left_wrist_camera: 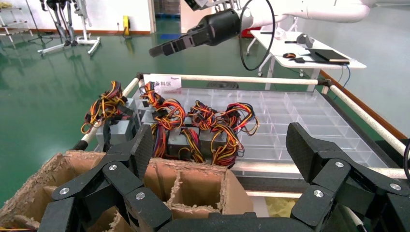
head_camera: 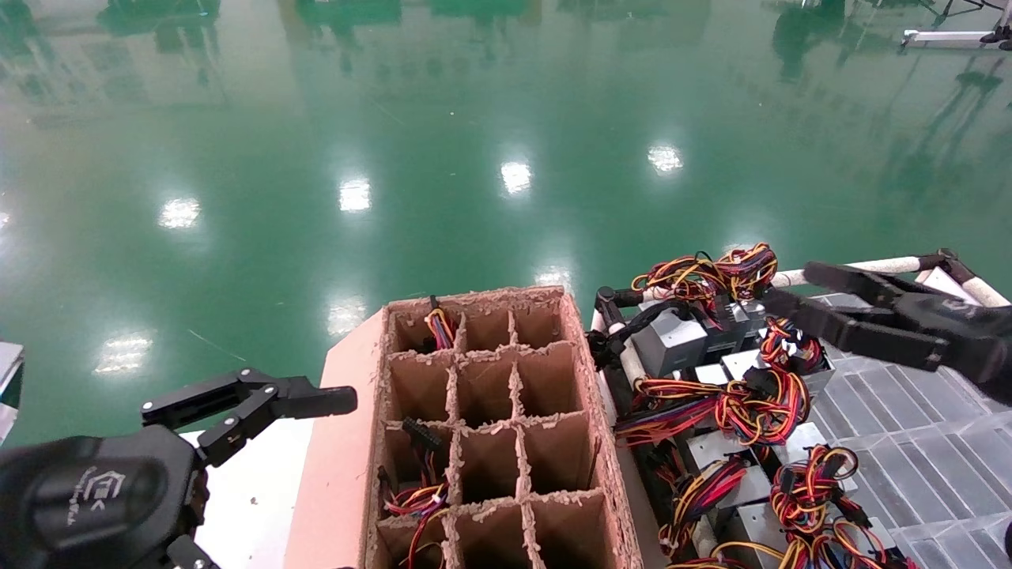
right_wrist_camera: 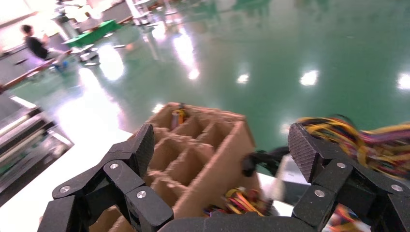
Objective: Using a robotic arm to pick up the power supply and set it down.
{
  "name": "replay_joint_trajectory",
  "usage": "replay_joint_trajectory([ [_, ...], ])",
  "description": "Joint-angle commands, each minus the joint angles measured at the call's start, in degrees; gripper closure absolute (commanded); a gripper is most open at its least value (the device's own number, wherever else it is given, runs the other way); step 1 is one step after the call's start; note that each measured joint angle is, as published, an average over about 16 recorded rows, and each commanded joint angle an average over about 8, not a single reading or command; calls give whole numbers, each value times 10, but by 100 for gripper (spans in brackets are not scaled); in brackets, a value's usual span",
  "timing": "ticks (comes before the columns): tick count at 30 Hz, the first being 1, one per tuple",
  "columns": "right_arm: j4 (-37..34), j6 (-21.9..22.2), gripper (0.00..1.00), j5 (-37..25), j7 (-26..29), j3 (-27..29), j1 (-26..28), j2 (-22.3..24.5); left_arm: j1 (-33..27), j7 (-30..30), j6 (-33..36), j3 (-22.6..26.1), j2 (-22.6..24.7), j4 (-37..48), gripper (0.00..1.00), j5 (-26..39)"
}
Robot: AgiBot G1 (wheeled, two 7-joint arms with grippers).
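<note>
Several power supplies (head_camera: 672, 336), silver-grey boxes with looped red, orange, yellow and black wires (head_camera: 759, 403), lie crowded along the near side of a clear gridded tray (head_camera: 909, 450). My right gripper (head_camera: 787, 286) hangs open just above the far end of that pile, holding nothing; its white arm (left_wrist_camera: 329, 9) shows in the left wrist view. In the right wrist view its spread fingers (right_wrist_camera: 142, 147) frame the cardboard box (right_wrist_camera: 203, 145) and some wires (right_wrist_camera: 367, 140). My left gripper (head_camera: 304, 389) is open and empty, low to the left of the box.
A brown cardboard box (head_camera: 340, 474) with divider cells stands between the arms; wire bundles (head_camera: 439, 324) show in a few cells. A white pipe rail (head_camera: 870, 266) edges the tray. Green floor lies beyond, with a white table (left_wrist_camera: 309, 48) behind the tray.
</note>
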Motion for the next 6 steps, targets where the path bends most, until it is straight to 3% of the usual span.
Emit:
replay_joint_trajectory([
  [1, 21, -7, 0, -6, -1, 15, -10, -3, 0, 0, 0, 0, 0, 0, 0, 0],
  [6, 50, -17, 0, -15, -1, 36, -25, -8, 0, 0, 0, 0, 0, 0, 0, 0],
])
